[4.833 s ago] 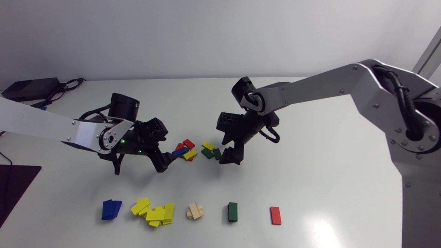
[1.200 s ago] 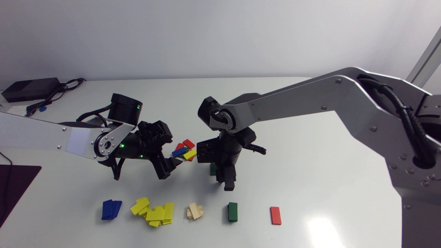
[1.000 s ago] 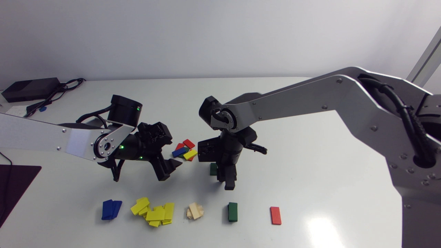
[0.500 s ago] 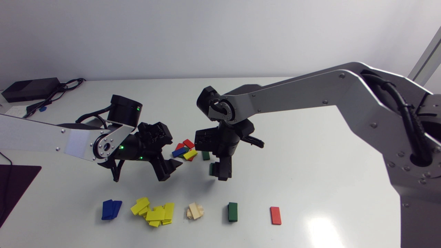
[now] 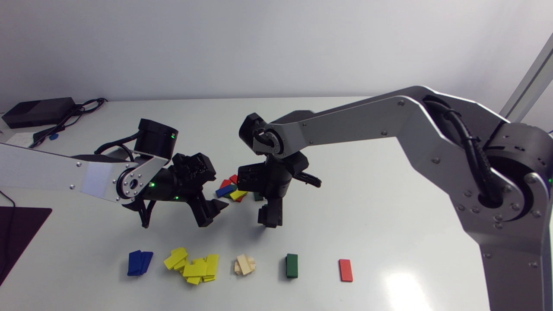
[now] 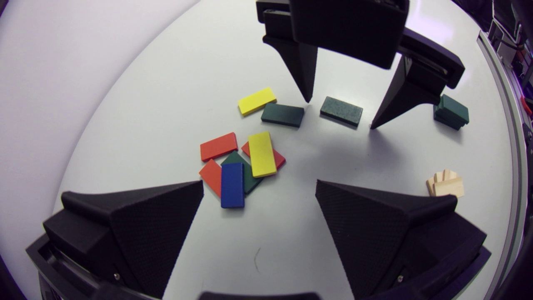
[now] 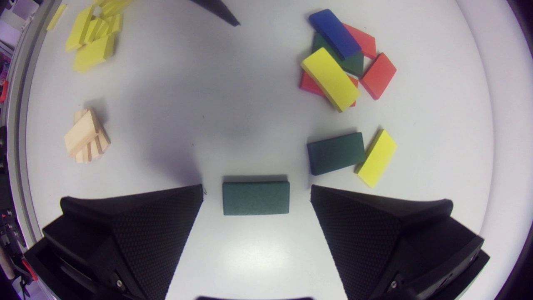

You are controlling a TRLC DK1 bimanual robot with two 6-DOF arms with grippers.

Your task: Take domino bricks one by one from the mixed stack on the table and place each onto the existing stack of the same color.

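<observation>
Green brick (image 7: 255,198) flat on counter (image 7: 250,258), long axis finger-to-finger; right gripper (image 7: 257,189) spread, gaps at both ends.

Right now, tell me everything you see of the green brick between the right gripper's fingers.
The green brick is a flat, dark green rectangle with a matte, grainy face. It lies flat on the table, clear of the mixed pile. The open right gripper straddles its short ends, a gap at each; nothing touches it but the table.
</observation>
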